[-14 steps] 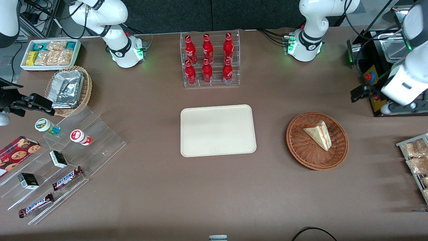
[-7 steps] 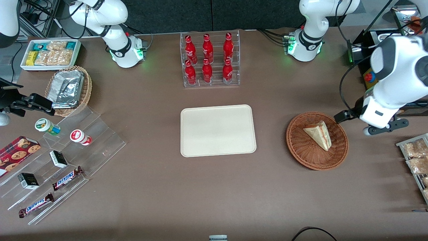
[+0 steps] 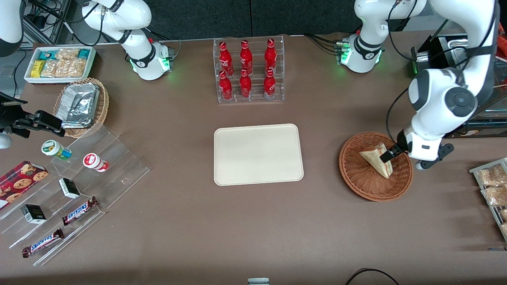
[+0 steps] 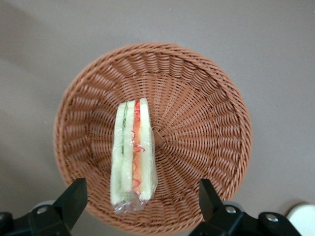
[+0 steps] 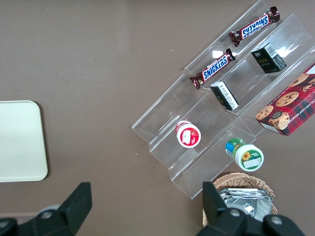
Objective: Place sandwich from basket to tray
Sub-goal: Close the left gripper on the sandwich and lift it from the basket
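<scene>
The sandwich (image 3: 372, 159), a wrapped wedge of white bread with red and green stripes, lies in the round reddish-brown wicker basket (image 3: 362, 184). My left gripper (image 3: 387, 155) hangs well above the basket, over the sandwich's edge toward the working arm's end. In the left wrist view the gripper (image 4: 141, 199) is open, its two black fingers (image 4: 74, 199) spread wide on either side of the sandwich (image 4: 132, 152), not touching it. The basket (image 4: 231, 118) surrounds only the sandwich. The cream-beige tray (image 3: 257, 154) lies bare at mid-table, beside the basket toward the parked arm's end.
A clear rack of red bottles (image 3: 249, 71) stands farther from the camera than the tray. A black machine (image 3: 441, 85) and a rack of snack packets (image 3: 493, 186) sit at the working arm's end. A stepped acrylic shelf (image 3: 115, 174), foil-packet basket (image 3: 81, 106) and white bin (image 3: 59, 63) occupy the parked arm's end.
The left arm has swung in from the working arm's end of the table and come down over the basket. Sandwich, basket and tray have not moved.
</scene>
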Robot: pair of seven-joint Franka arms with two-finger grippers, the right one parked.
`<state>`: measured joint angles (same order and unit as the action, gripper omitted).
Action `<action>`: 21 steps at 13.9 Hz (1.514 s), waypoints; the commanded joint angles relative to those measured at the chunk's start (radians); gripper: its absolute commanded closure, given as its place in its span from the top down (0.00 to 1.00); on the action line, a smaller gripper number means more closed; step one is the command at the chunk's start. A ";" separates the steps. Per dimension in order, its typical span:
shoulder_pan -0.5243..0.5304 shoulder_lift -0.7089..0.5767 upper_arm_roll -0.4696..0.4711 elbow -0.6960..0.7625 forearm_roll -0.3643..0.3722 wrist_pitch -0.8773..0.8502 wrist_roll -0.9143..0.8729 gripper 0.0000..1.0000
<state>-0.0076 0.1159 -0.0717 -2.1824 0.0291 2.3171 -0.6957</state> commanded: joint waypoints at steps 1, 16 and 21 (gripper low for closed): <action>-0.009 0.030 0.003 -0.027 0.012 0.036 -0.093 1.00; -0.006 0.114 0.004 -0.085 0.012 0.071 -0.097 0.00; -0.015 0.077 -0.002 0.045 0.015 -0.137 -0.096 0.00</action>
<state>-0.0102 0.2262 -0.0704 -2.2127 0.0291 2.2991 -0.7717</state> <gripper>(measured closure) 0.811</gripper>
